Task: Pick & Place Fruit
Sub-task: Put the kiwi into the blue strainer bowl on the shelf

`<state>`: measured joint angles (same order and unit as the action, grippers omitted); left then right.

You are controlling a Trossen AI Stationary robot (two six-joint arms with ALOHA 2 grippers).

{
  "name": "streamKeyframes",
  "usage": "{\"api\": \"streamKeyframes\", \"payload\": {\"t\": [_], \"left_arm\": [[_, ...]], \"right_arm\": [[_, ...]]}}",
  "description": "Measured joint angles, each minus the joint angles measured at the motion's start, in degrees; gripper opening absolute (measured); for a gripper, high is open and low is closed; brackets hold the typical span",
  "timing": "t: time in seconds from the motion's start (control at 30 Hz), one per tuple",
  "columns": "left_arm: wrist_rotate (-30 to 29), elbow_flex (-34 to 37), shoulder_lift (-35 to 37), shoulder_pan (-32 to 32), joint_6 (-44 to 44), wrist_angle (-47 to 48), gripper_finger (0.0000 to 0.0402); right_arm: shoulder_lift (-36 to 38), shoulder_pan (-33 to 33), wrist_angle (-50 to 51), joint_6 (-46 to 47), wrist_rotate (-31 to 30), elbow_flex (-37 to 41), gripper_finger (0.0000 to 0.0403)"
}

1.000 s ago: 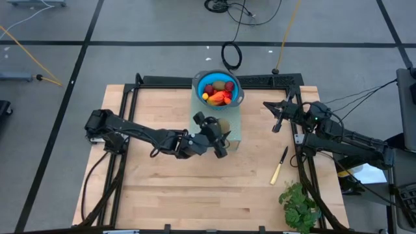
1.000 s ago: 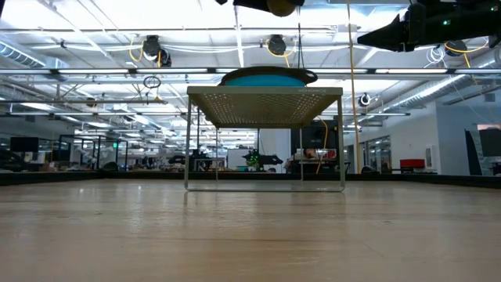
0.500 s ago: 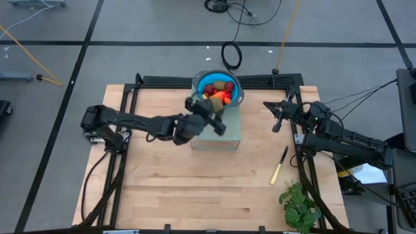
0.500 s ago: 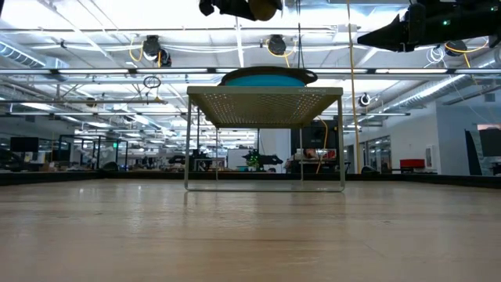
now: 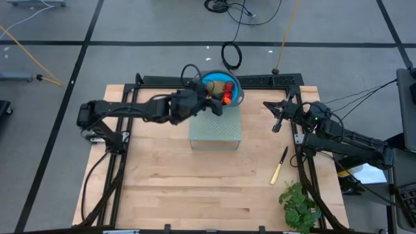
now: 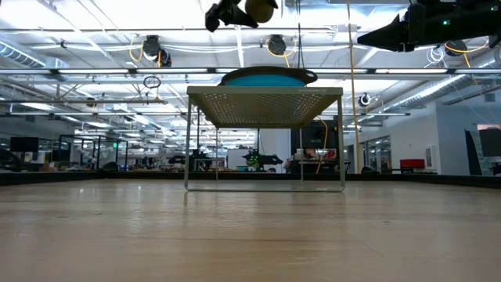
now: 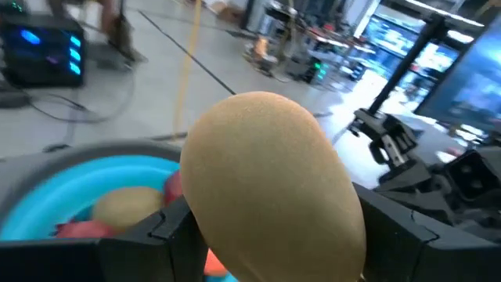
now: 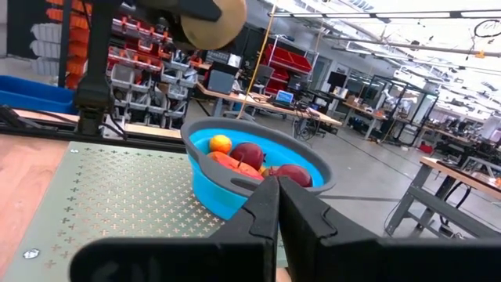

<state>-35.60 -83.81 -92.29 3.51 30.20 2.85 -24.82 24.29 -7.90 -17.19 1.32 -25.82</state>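
Tan and matte, the oval fruit [image 7: 270, 184] fills the left wrist view, pinched between the jaws of the left gripper [image 5: 207, 104], which hangs above the blue bowl [image 5: 233, 83] on the perforated metal stand [image 5: 216, 129]; in the low view the same fruit [image 6: 260, 9] rides well clear of the bowl's rim.

The likely trouble is a release from too high or too near the rim; the bowl already holds a heap of fruit [image 8: 252, 157], red and orange pieces and another tan oval, so a dropped oval could strike them, bounce or roll out, and fall off the stand onto the wooden counter [image 5: 162, 182]; a hasty descent could also nudge the bowl, which sits at the far edge of the stand.

The left jaws stand partly spread, only as wide as the oval between them, gripping its sides; they touch nothing else.

The right gripper [image 5: 277, 118] waits near the right edge of the counter, its jaws pressed together on nothing, as the right wrist view shows.
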Motion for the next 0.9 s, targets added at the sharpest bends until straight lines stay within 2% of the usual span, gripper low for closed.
{"api": "streamKeyframes", "payload": {"t": [0.17, 0.53, 0.73, 0.9], "left_arm": [[10.3, 0.0, 0.0, 3.6, 1.9, 0.2, 0.025], [27.7, 0.0, 0.0, 11.3, 6.6, 5.6, 0.025], [34.4, 0.0, 0.0, 15.2, 6.6, 9.3, 0.025], [36.3, 0.0, 0.0, 17.5, 5.5, 9.5, 0.025]], "right_arm": [[0.0, 0.0, 0.0, 0.0, 0.0, 0.0, 0.0004], [0.0, 0.0, 0.0, 0.0, 0.0, 0.0, 0.0004], [0.0, 0.0, 0.0, 2.1, 0.0, 0.0, 0.0004], [0.0, 0.0, 0.0, 2.2, 0.0, 0.0, 0.0004]]}}
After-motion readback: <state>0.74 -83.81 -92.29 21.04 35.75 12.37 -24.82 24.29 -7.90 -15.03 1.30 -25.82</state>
